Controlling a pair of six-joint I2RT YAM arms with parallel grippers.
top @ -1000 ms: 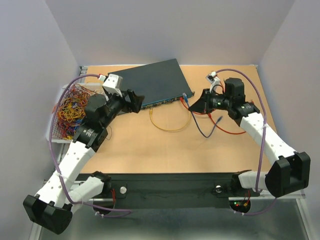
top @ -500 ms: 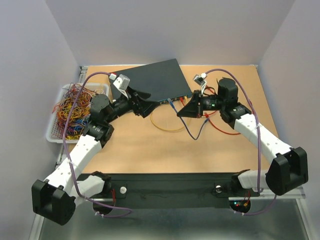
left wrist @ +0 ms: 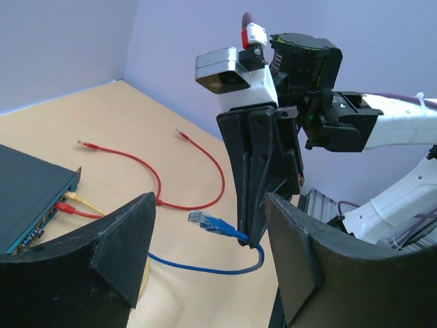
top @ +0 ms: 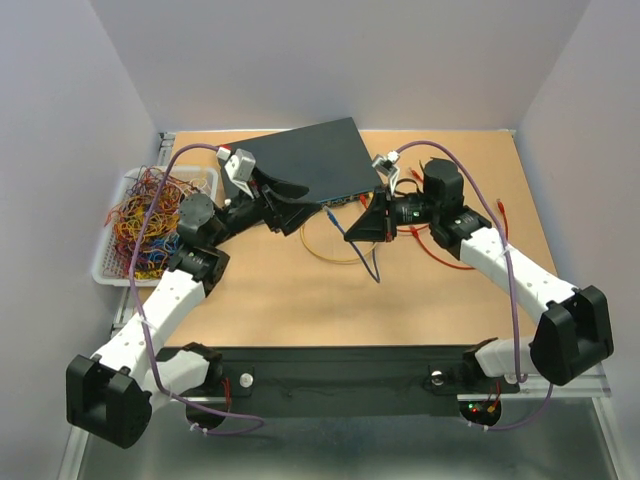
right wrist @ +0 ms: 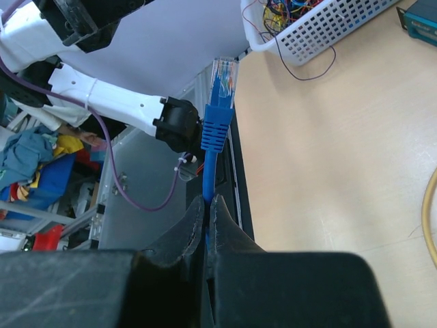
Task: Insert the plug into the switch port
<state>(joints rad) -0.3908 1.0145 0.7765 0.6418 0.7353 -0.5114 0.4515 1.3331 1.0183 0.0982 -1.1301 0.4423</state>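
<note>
Right gripper pinched shut on a blue cable just behind the boot, the plug sticking out past the fingertips and held in the air above the table. From the top camera, plug tip near the port face of the switch, toward its right end, apart from it and not in any socket. Rest of the blue cable hanging from the gripper down onto the table. Left gripper with jaws apart and nothing clamped between them, hovering at the front edge of the switch, facing the right gripper with the plug between the two. Switch flat on the far middle of the table, turned at an angle, sockets toward the arms. Yellow cable seated in the port face beside a red plug, looping loose over the table. Another red cable loose on the table beyond. White wire basket of tangled wires at the left edge.
</note>
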